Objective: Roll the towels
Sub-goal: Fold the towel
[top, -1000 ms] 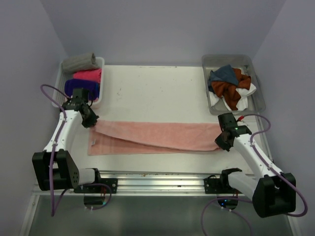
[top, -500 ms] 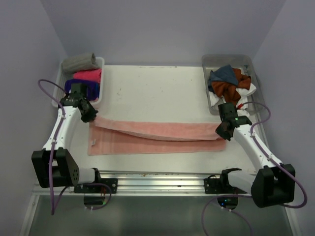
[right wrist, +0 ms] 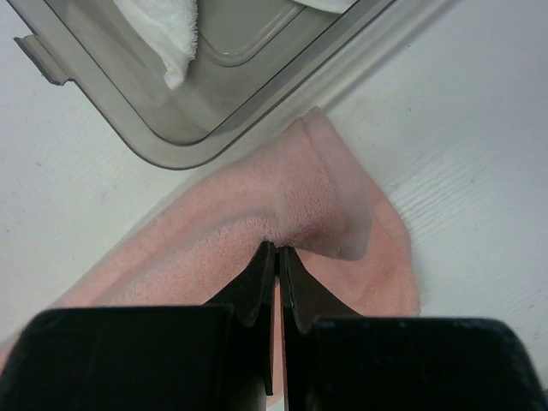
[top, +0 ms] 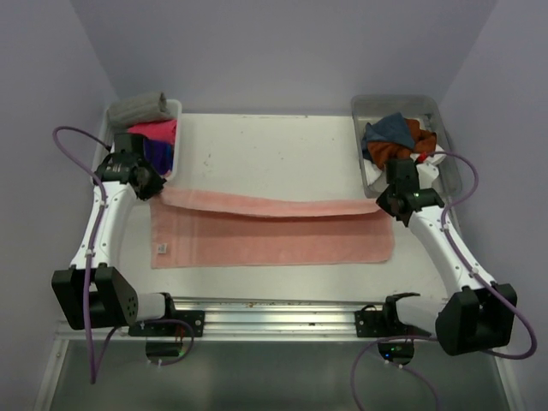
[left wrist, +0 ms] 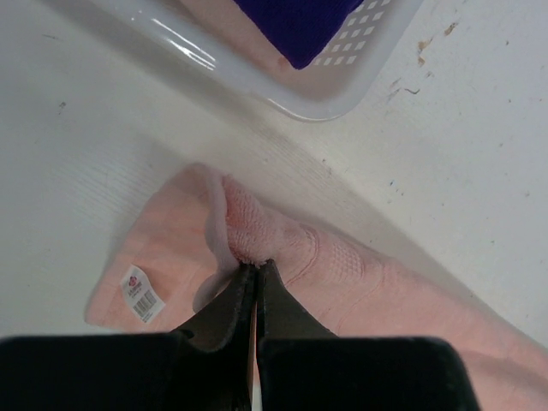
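A long salmon pink towel (top: 274, 235) lies flat across the table, its far long edge lifted and folded toward me. My left gripper (top: 152, 188) is shut on the towel's far left corner (left wrist: 248, 231), close to the white basket. My right gripper (top: 387, 204) is shut on the far right corner (right wrist: 317, 214), just in front of the grey bin. A white label (left wrist: 140, 293) shows on the lower layer at the left end. Rolled towels, grey (top: 139, 107), hot pink (top: 154, 129) and purple (top: 157, 152), sit in the white basket.
The white basket (top: 177, 137) stands at the back left, its corner (left wrist: 334, 94) just beyond my left fingers. A grey bin (top: 449, 171) at the back right holds loose teal, rust orange and white towels (top: 398, 137). A metal rail (top: 274, 308) runs along the near edge.
Both grippers moved away from the arm bases, carrying the towel's upper long edge toward the back. The fold opened wider and more of the lower layer shows.
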`<state>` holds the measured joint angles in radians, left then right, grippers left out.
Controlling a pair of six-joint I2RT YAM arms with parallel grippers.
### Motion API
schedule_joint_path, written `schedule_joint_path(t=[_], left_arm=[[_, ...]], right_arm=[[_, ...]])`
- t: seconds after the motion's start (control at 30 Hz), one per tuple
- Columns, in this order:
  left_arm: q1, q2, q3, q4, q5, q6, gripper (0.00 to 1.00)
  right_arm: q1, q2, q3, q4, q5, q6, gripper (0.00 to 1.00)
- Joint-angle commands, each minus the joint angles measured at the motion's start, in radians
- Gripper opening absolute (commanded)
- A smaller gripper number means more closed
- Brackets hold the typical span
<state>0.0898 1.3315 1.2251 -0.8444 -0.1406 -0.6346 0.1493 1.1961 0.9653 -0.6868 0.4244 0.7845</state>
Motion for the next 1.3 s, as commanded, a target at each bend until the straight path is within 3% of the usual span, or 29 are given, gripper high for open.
schedule_joint_path(t=[0.0,0.3,0.57,0.87,1.27], left_arm=[[0.014,-0.022,-0.061,0.039,0.012,0.01,0.0],[0.014,0.084,0.06,0.062,0.071,0.041,0.0],[0.025,-0.007,-0.125,-0.053,0.049,0.078,0.0],[0.025,-0.045,-0.312,-0.076,0.03,0.073,0.0],[0.067,-0.071,-0.193,-0.15,-0.007,0.108,0.0]], right_arm=[[-0.007,-0.033,-0.016,0.053,0.042,-0.022,0.0],[-0.008,0.115,0.159,0.086,0.033,-0.068,0.0],[-0.016,-0.018,-0.052,-0.011,0.001,-0.013,0.0],[-0.024,-0.096,-0.234,-0.148,-0.05,0.047,0.0],[-0.044,-0.156,-0.178,-0.198,-0.021,0.035,0.0]])
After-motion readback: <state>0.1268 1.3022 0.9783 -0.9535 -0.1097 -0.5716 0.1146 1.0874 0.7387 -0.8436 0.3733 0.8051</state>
